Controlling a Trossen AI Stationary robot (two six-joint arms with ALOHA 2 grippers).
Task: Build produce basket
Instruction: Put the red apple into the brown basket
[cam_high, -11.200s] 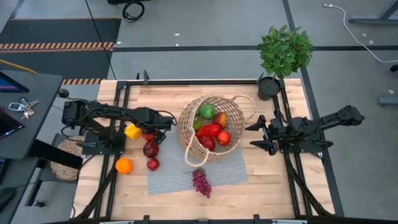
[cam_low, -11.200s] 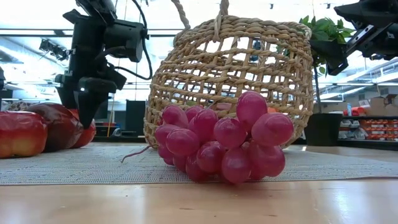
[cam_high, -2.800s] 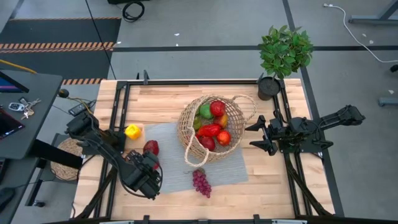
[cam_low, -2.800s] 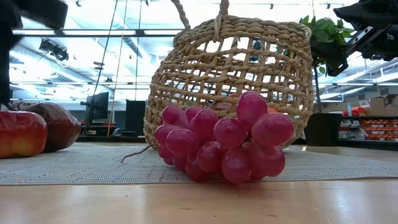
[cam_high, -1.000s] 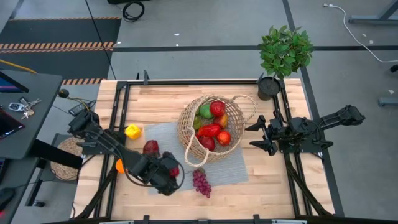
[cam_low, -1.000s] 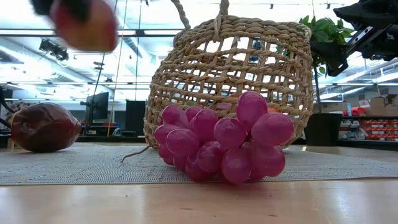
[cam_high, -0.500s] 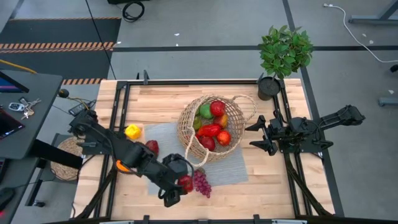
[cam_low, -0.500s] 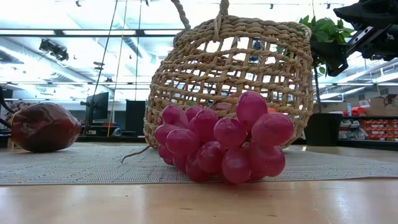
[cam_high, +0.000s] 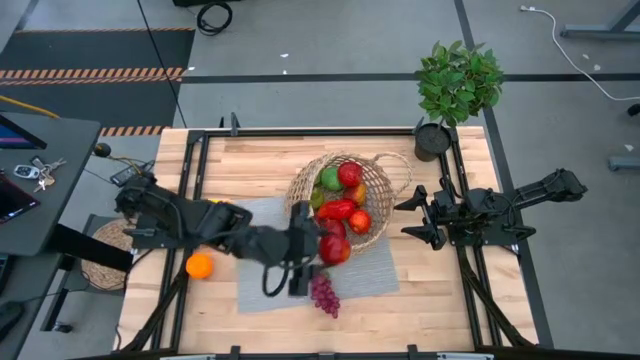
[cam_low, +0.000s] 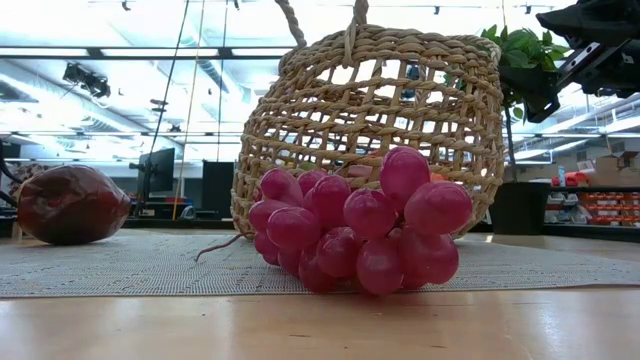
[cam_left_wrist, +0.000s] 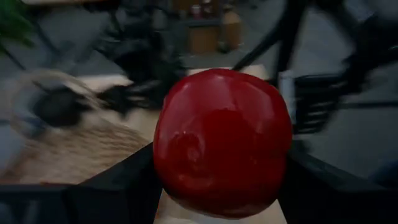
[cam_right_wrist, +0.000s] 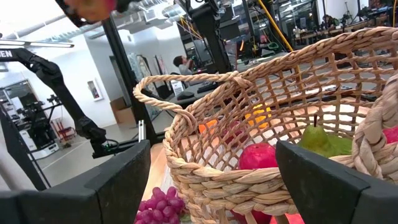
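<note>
No brand or label can be read anywhere. The left gripper holds a red apple between its fingers, above the near-left rim of the basket, which stands mid-table on a grey mat already holding fruit. Grapes lie on the mat just near of the basket; an orange sits at the left. A potted plant stands at the far right corner. The right gripper waits right of the basket, fingers spread and empty. The left arm hides part of the mat.
</note>
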